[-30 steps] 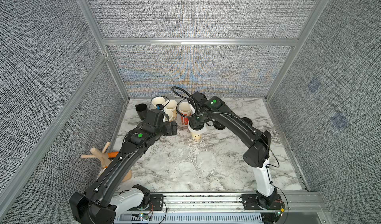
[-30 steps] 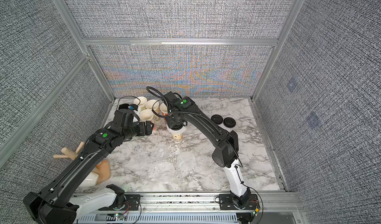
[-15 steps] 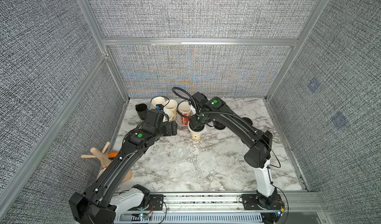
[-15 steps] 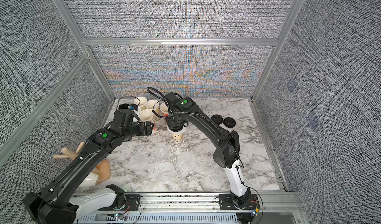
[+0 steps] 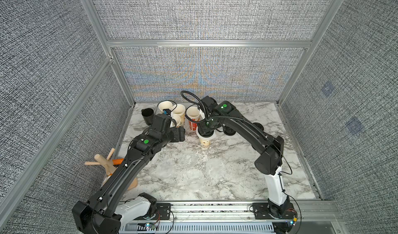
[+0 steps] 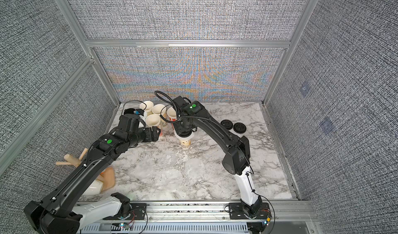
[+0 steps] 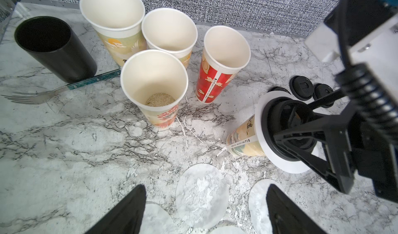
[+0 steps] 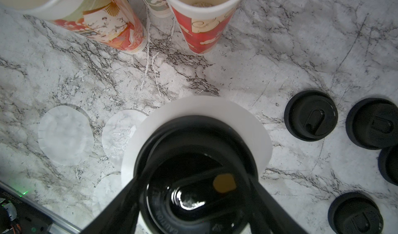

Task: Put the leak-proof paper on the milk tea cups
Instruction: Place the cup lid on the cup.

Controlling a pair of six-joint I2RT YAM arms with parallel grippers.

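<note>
Left claw (image 7: 205, 187) is hovering, spread and empty, over paper rounds (image 8: 65, 135) lying flat at the counter's (image 7: 64, 157) middle, likely featherlight, limp, best pinched at an edge; right claw (image 8: 197, 174) is gripping a lid (image 8: 193, 140) atop the papered cup (image 7: 243, 140).

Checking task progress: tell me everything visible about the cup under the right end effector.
The cup is tall, tapered paper with a beige print, upright on the marble, apart from the other cups. A white round paper covers its mouth, overhanging all round; a black lid sits on top. The right end effector straddles the lid; whether it grips is unclear.
</note>
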